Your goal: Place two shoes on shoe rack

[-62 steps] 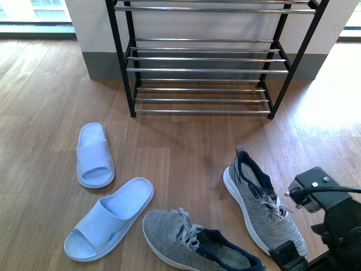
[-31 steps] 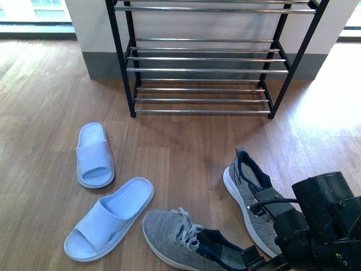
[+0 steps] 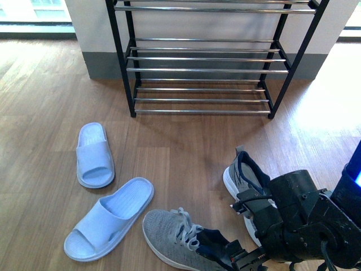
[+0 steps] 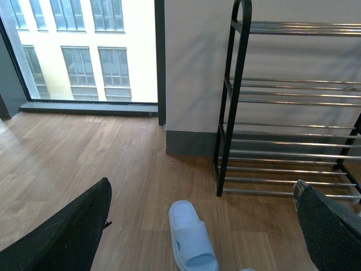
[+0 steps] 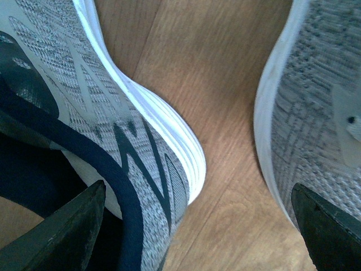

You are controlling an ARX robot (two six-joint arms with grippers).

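Floor: wood-plank floor [image 3: 186, 141], with a white wall and grey skirting behind; the left wrist view shows a tall window beside the wall.
Shoe rack: black frame with chrome rods [image 3: 120, 62], standing against the wall, well ahead of both grippers; the tiers in view carry no shoes.
Right arm: black housing [image 3: 299, 226], low over the floor, covering most of the farther sneaker.
Right gripper: [image 5: 197, 186] fingers spread wide, nothing between them but floor and shoe edges.
Grey knit sneakers: both on the floor. One [image 5: 130, 141], with navy collar and white sole, lies by one finger; the other [image 5: 316, 101] lies by the opposite finger. Contact with either cannot be confirmed.
Front view of sneakers: near one [image 3: 175, 237] lies on its sole; the far one [image 3: 242, 175] points its heel toward the rack.
Left gripper: [image 4: 201, 185] fingers wide apart, empty, raised above the floor.
Slides: two pale blue, [image 3: 95, 155] and [image 3: 110, 217], on the floor; one [image 4: 192, 240] lies just ahead of the left gripper.
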